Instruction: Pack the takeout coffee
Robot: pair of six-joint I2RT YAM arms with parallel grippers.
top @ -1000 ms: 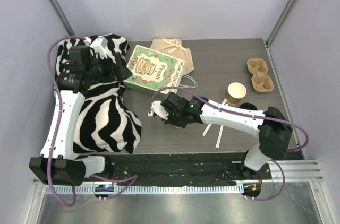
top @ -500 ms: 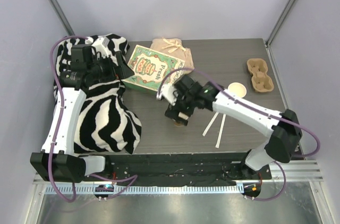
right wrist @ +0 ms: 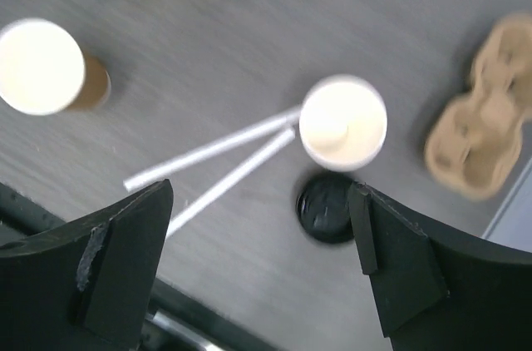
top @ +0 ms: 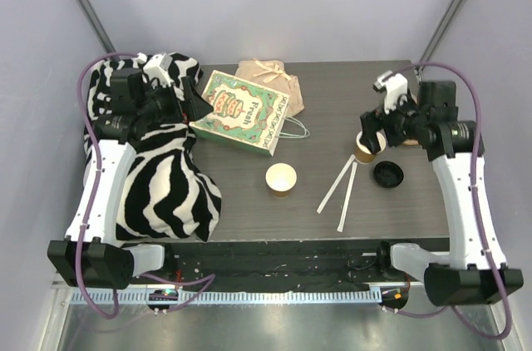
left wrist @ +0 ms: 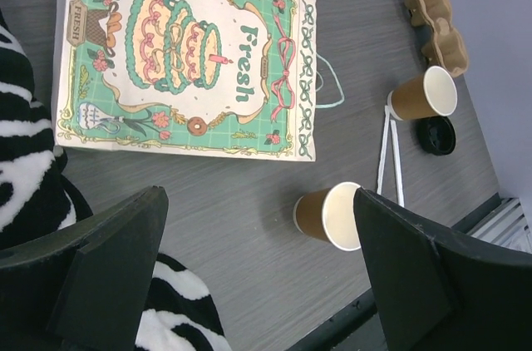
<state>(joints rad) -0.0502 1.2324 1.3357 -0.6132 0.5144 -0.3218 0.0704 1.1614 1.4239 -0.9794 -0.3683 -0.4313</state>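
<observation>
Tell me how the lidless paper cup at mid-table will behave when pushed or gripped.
The middle cup probably weighs little: its pale inside looks empty. Upright on a base narrower than its rim, it may tip if pushed high. With no lid stiffening the rim, its paper wall would likely buckle under a hard squeeze.

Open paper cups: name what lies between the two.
Two thin white sticks lie between the near cup and the far cup, converging beside the far cup; the right wrist view shows this.

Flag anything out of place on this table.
The black lid lies loose beside the right cup. That cup and the middle cup both stand uncovered. The printed bag lies flat rather than standing open.
</observation>
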